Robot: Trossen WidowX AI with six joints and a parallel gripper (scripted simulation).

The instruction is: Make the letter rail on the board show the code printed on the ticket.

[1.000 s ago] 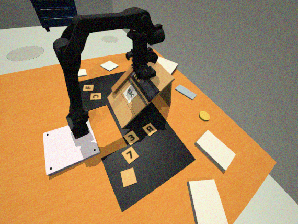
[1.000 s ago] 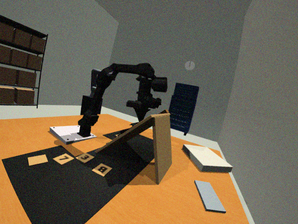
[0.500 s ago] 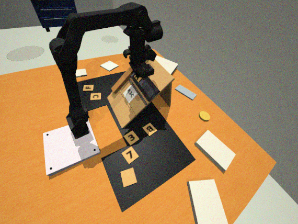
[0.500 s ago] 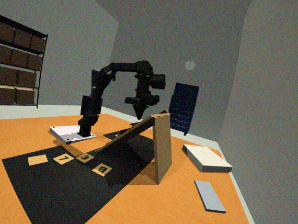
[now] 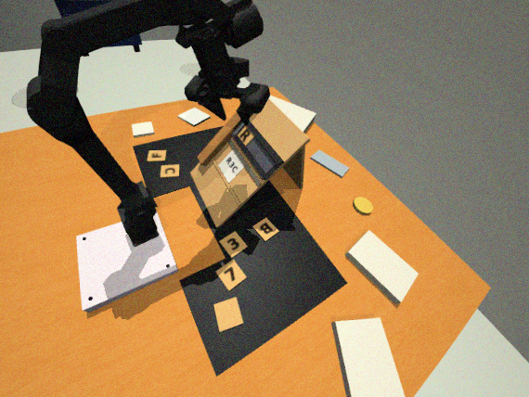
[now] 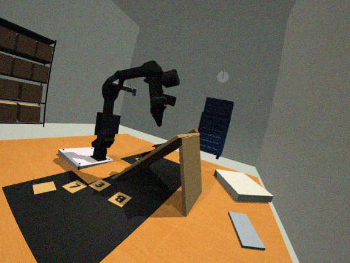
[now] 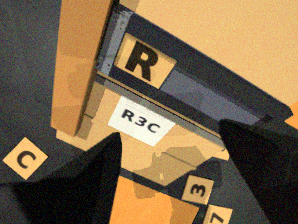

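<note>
I'm seeing my gripper [image 5: 235,120] [image 6: 159,125] [image 7: 171,128] hanging wide open over board [image 5: 209,187] [image 6: 191,172] [image 7: 175,172], pinching nothing. R tile [image 5: 244,134] [image 7: 145,61] is sitting in rail [image 5: 266,160] [image 7: 210,100]. Ticket [image 5: 230,166] [image 7: 141,121] is showing R3C. 3 tile [image 5: 233,244] [image 6: 100,185] [image 7: 197,189] and C tile [image 5: 170,171] [image 7: 25,158] are lying outside rail, on different sides of board.

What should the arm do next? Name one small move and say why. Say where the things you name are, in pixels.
Probably swing the open, empty gripper [image 5: 234,118] [image 7: 171,127] toward the 3 tile [image 5: 233,244] [image 6: 100,185] [image 7: 197,189]: the ticket [image 5: 230,165] [image 7: 141,121] reads R3C, only R [image 5: 245,134] [image 7: 145,61] sits in the rail [image 5: 264,155] [image 7: 210,99], and 3 lies on the mat [image 5: 297,274] [image 6: 77,227].
</note>
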